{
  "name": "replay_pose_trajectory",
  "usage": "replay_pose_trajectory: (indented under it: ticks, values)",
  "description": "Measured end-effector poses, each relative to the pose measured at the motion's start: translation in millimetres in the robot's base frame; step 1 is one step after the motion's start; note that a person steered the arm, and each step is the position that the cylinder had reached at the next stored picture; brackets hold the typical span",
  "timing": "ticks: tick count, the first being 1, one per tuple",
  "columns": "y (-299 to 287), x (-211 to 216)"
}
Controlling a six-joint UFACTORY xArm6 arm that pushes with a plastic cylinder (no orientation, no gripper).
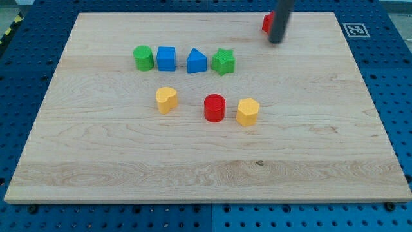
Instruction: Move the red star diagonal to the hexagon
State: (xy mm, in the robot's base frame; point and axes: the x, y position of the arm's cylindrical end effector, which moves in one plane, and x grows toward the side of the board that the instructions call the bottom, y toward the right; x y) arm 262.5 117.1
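Note:
The red star point(266, 23) lies near the view's top right of the board, mostly hidden behind my rod; only its left edge shows. My tip point(275, 41) rests on the board just right of and below that red piece, touching or nearly touching it. The yellow hexagon point(247, 111) sits lower, near the board's middle, far below the tip. A red cylinder point(214, 107) stands just left of the hexagon.
A row across the upper middle holds a green cylinder point(143, 58), a blue cube point(166, 58), a blue triangular block point(196, 62) and a green star point(223, 61). A yellow heart-shaped block point(166, 99) lies below the row. The wooden board point(206, 167) sits on a blue pegboard table.

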Motion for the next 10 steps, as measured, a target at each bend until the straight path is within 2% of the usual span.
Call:
replay_pose_trajectory:
  ticks: [1, 2, 5, 7, 10]
  values:
    - [-74.8, -46.5]
    - [-85.0, -69.9]
    - [24.8, -64.8]
    - [47.8, -6.8]
    - [86.2, 110.2]
